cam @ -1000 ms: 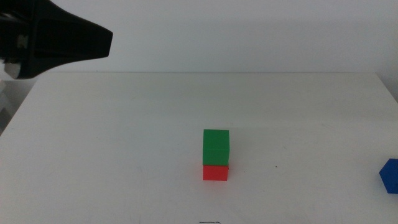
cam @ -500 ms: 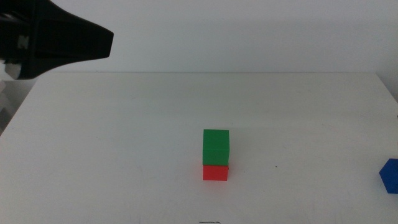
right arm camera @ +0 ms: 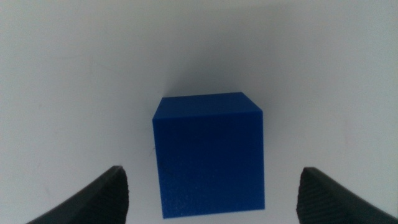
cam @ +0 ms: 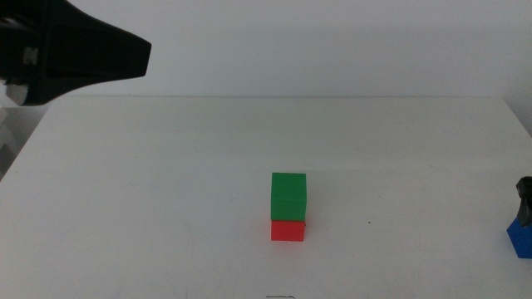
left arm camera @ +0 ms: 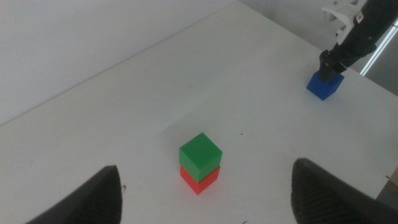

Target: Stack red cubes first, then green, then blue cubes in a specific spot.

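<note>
Blue matte cube (right arm camera: pixel 208 155) sitting at tabletop's (cam: pixel 166 183) right edge, right gripper (right arm camera: pixel 208 199) hovering above, jaws spread; left gripper (left arm camera: pixel 205 186) raised, jaws open; green cube (cam: pixel 288 196) resting on red cube (cam: pixel 288 230).

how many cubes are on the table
3. The green cube sits on the red cube near the table's middle. The blue cube lies apart at the right edge, between the open jaws of the right gripper. None seem hidden.

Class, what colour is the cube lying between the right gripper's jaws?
Deep blue; the small solid blue cube shows best in the right wrist view.
</note>
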You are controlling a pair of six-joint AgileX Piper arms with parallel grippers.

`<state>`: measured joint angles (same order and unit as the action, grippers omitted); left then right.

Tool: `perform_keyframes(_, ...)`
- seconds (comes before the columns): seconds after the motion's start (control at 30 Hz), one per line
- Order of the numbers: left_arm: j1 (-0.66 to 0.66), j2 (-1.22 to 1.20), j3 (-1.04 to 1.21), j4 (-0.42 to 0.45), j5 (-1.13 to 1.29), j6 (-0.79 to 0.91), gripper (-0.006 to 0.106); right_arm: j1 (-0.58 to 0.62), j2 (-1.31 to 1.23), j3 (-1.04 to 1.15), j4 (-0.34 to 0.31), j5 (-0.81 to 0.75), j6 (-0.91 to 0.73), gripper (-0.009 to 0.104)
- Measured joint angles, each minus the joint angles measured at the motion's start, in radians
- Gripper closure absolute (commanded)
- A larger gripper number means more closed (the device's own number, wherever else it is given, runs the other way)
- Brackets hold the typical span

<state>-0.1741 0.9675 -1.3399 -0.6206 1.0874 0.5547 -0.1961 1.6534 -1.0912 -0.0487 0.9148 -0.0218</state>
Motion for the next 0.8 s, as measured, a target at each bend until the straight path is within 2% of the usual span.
perform_keyframes(0.8, 0.000, 0.000, 0.000, 0.000, 0.000, 0.000, 0.007, 0.000, 0.078, 0.020, -0.024, -0.083, 0.005, 0.020)
